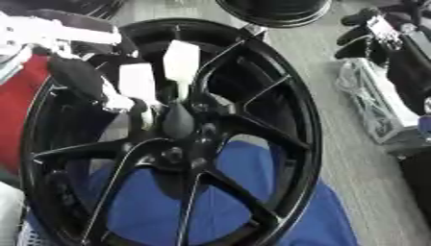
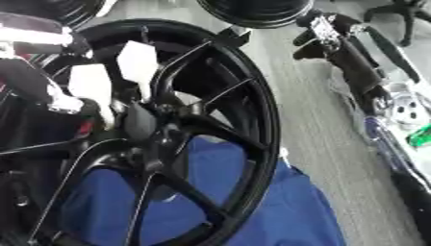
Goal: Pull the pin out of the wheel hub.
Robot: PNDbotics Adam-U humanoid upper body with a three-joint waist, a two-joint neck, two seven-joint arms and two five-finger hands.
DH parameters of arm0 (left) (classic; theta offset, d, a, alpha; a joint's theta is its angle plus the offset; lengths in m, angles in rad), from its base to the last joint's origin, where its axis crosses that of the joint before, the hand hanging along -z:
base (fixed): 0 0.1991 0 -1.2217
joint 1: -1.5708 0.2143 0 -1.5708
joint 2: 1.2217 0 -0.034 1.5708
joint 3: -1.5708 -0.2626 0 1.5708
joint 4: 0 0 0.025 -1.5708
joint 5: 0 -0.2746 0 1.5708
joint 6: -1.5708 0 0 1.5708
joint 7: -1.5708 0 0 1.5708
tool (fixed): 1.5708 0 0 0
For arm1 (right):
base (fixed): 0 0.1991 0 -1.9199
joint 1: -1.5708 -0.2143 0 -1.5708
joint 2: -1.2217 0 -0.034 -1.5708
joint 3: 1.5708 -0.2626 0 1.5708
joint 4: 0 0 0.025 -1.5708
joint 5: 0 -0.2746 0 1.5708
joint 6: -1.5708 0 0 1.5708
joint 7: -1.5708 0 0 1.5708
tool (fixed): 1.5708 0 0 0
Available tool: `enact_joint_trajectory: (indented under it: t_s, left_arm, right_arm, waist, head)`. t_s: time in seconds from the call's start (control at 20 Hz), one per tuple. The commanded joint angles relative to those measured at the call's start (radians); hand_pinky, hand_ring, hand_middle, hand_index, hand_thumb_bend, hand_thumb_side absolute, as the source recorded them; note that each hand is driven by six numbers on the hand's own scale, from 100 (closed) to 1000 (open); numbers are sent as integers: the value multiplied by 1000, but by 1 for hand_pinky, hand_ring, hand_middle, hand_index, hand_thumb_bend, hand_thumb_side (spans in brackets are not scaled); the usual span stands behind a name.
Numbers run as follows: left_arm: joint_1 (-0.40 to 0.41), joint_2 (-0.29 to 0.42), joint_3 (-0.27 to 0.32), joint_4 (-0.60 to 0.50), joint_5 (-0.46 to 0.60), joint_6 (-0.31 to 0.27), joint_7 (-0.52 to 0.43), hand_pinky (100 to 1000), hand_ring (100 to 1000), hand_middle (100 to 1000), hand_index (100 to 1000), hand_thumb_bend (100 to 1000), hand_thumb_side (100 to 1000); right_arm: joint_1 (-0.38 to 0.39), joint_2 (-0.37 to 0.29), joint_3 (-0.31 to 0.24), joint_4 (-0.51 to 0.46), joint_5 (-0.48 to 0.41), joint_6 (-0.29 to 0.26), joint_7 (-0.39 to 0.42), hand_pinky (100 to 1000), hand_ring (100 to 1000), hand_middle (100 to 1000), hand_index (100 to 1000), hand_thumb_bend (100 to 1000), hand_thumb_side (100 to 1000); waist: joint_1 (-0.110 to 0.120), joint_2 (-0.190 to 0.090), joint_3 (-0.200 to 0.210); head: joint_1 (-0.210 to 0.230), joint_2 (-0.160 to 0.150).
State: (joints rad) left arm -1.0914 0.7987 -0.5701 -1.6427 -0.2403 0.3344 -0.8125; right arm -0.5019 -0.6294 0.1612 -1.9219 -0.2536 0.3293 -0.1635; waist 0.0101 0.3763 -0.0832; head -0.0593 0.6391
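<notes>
The left hand [image 1: 147, 89] is reaching over the black wheel [image 1: 286, 96], its fingers [image 1: 179, 62] at a white pin [image 1: 177, 120] by the hub, and may be slipping off if pulling crooked.

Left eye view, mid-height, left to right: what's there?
Red surface → left hand at the hub → black wheel rim → grey floor → clear plastic packet.
</notes>
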Motion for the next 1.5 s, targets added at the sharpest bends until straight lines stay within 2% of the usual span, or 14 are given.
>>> enact_joint_trajectory:
  t_s: [0.05, 0.45, 0.95, 1.25, 1.5]
  left_arm:
    - [-19, 21, 9, -19, 6, 11, 5, 794, 653, 538, 556, 257, 305]
    - [-14, 35, 27, -46, 10, 23, 42, 782, 629, 507, 463, 215, 265]
    - [-9, 75, 97, -125, 48, 55, 120, 776, 608, 476, 433, 206, 213]
    - [-16, 114, 187, -175, 142, 88, 212, 773, 589, 458, 418, 184, 191]
    - [38, 201, 321, -200, 252, 97, 350, 771, 577, 444, 410, 156, 180]
  right_arm:
    - [-11, -19, -6, -4, -1, -3, -1, 788, 620, 593, 776, 100, 799]
    - [-11, -20, -4, -5, -1, -2, 1, 788, 620, 593, 777, 100, 802]
    - [-8, -21, -5, -5, -1, -2, 2, 789, 620, 593, 777, 100, 807]
    - [-3, -24, -6, -6, 0, -2, 2, 790, 621, 594, 778, 100, 809]
    - [13, -36, -17, -8, 2, -4, -5, 790, 621, 594, 778, 100, 808]
  waist:
    - [-3, -20, 1]
    - [-4, -23, 2]
    - [-5, -28, 3]
    - [-8, -36, 11]
    - [-13, -46, 30]
  head:
    - [2, -12]
    - [2, -10]
    - [3, -7]
    - [2, -5]
    - [-4, 3]
